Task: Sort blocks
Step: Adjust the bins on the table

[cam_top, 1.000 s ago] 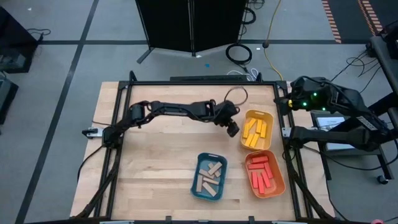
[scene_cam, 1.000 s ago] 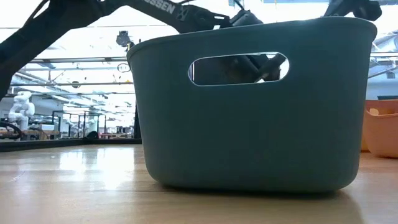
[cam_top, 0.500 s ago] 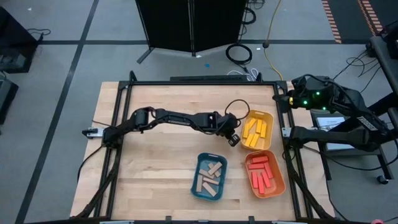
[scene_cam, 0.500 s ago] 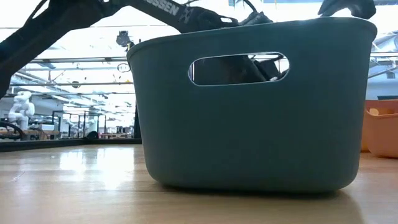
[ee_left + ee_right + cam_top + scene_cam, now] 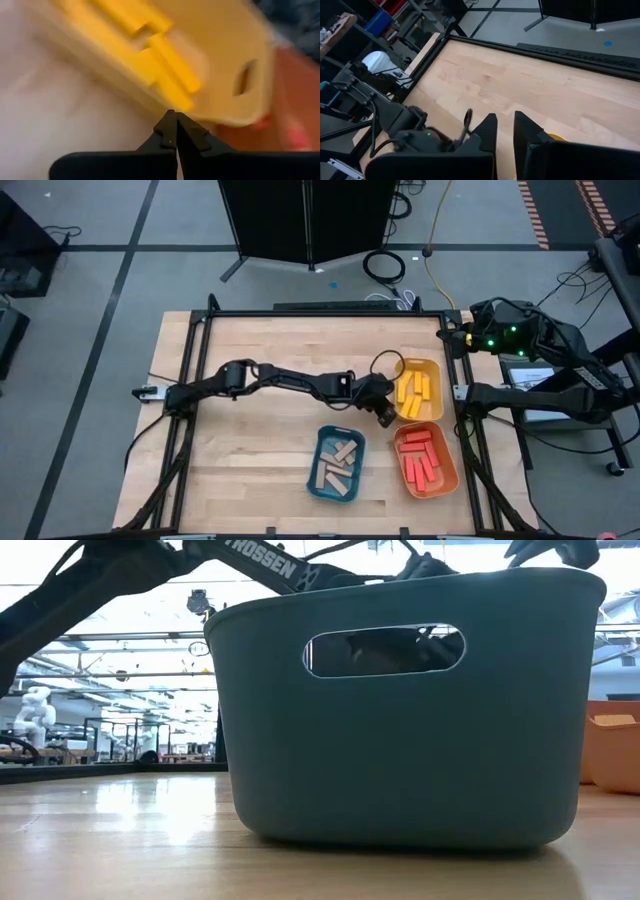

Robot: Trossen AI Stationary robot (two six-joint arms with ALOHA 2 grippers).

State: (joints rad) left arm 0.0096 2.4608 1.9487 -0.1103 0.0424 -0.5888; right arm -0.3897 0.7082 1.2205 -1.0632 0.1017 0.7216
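Observation:
My left gripper is shut with nothing between its fingers, and its tips meet. It hovers by the near left corner of the yellow tray, just far of the orange tray. Yellow blocks lie in the yellow tray and red blocks in the orange one. Tan blocks lie in the blue tray, which fills the low view. My right gripper is parked shut and empty, above the frame at the table's far right.
The three trays stand close together at the table's near right. The left half of the wooden table is bare. A black frame runs along the table's edges. The left arm stretches low across the middle.
My left gripper has moved toward the table's near edge and a little to the right. It went from beside the yellow tray's left wall to that tray's near left corner, and the arm has stretched out flatter. The trays and blocks have stayed put.

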